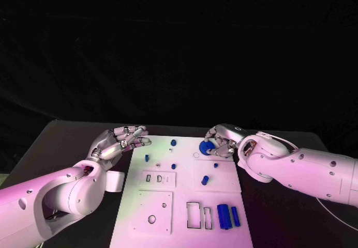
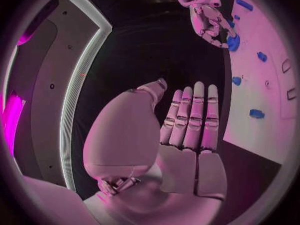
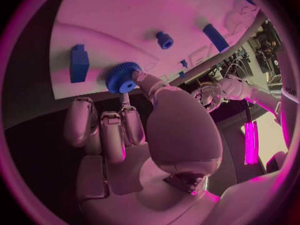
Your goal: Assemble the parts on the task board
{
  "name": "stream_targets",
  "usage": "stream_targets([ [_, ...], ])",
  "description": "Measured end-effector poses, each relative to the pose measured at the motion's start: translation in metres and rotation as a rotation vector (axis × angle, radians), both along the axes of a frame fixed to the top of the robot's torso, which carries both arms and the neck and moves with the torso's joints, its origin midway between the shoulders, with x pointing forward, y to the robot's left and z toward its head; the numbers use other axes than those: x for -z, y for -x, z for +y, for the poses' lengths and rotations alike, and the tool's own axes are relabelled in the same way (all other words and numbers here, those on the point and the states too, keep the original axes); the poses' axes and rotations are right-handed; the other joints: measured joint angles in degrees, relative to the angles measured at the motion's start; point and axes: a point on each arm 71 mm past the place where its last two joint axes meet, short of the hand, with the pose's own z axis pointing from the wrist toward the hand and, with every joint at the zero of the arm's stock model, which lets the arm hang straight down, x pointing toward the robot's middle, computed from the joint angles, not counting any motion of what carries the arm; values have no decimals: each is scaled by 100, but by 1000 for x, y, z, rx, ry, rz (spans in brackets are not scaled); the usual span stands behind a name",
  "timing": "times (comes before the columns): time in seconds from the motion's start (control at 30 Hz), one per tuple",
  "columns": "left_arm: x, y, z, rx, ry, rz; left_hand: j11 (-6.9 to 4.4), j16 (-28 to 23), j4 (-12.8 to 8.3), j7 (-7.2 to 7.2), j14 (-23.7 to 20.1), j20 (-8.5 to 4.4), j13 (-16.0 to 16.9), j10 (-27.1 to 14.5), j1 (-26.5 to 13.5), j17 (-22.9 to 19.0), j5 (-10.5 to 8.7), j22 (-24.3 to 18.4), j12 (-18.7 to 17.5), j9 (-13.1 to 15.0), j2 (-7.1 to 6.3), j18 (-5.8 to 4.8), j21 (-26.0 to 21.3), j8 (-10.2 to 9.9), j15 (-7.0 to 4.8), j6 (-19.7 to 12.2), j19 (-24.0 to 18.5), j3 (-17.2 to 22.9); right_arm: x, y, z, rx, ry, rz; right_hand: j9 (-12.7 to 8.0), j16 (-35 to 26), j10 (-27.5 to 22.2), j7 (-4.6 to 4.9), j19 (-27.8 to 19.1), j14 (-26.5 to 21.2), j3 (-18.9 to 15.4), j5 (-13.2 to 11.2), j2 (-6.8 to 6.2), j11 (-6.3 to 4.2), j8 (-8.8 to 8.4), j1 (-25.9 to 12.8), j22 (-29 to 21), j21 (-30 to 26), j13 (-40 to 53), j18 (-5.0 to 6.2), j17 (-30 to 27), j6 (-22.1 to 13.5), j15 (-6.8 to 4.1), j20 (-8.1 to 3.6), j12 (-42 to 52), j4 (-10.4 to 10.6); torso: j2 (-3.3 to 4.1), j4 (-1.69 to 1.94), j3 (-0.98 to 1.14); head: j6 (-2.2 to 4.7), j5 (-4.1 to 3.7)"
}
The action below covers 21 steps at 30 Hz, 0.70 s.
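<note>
Right hand (image 1: 224, 140) is at the far right corner of the task board (image 1: 149, 170), and its fingers (image 3: 142, 80) are pinching a blue toothed gear (image 1: 206, 148). The right wrist view shows it well: the thumb tip presses on the gear's rim while the other fingers curl in below it, and the gear sits right at the board's edge. From the left wrist view the same pinch shows up far off, fingertips closed round the blue disc.

Left hand (image 1: 119, 142) hovers at the far left corner of the board, holding nothing. Its fingers (image 2: 190, 117) lie straight and pressed side by side, thumb set a little apart, palm turned toward the board.

On the white board itself: a small blue peg (image 1: 173, 141) stands at the far edge between the two hands, another small blue piece (image 1: 148, 157) lies just near of the left hand, and a tiny blue one (image 1: 174, 166) sits toward the middle. A blue oval piece (image 1: 205, 180) rests right of centre. Down at the near right, two blue bars (image 1: 223, 216) stand side by side, next to a pair of rectangular slots (image 1: 193, 214). The black table (image 1: 67, 139) carries the whole lot.
</note>
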Motion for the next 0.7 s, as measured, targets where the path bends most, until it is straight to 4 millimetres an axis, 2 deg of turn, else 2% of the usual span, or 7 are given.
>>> stream_targets([
  [0.27, 0, -1, 0, -1, 0, 1, 0, 0, 0, 0, 0, 0, 0, 0, 0, 0, 0, 0, 0, 0, 0, 0, 2, 0, 0, 0, 0, 0, -10, 12, 22, -65, -7, -95, 3, 0, 21, -8, 41, -20, 66, 49, -63, -21, -2, -46, 72, 43, -1, 0, 0, 9, -20, 0, 33, 19, -4, 3, -3, 36, 19],
  [0.7, 0, -1, -1, 2, 1, 1, 0, 0, 0, 0, 0, 0, -1, 0, 0, -1, 0, 0, 0, 0, 0, 0, 2, 0, 0, 0, 0, 0, -19, 22, 75, -167, -24, -185, 3, 0, 20, -9, 61, 1, 106, 71, -26, -21, -22, -84, 105, 66, -2, 0, -1, 8, -41, -20, 33, 11, 5, 10, -4, 53, 56],
])
